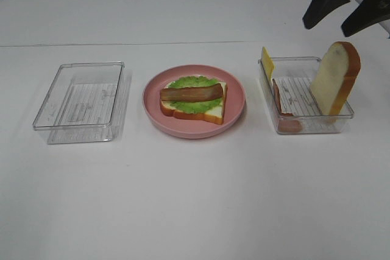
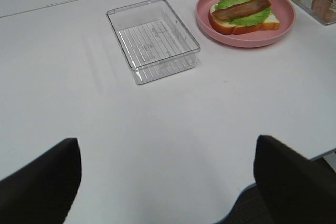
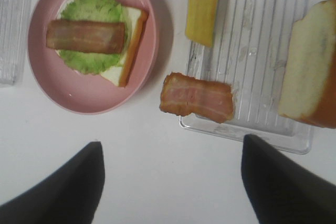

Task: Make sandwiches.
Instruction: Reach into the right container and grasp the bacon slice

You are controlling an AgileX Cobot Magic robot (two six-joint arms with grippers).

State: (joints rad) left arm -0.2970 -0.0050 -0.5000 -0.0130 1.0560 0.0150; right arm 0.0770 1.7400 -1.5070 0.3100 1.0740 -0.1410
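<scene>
The partial sandwich sits on the round pink plate [image 1: 152, 111]: one white bread slice [image 1: 214, 112] with green lettuce [image 1: 189, 82] and a brown bacon strip [image 1: 192, 94] on top. It also shows in the right wrist view [image 3: 84, 36] and the left wrist view [image 2: 241, 10]. A second bread slice [image 1: 335, 77] leans upright in the right clear tray [image 1: 304, 127], with yellow cheese [image 1: 267, 60] and pinkish ham [image 1: 278, 97] on its left wall. My right gripper [image 1: 327, 28] hangs open and empty above and behind that tray. My left gripper [image 2: 165, 150] is open and empty over bare table.
An empty clear tray [image 1: 82, 98] stands left of the plate. The white table's front edge shows in the left wrist view [image 2: 273, 177], close to the left gripper.
</scene>
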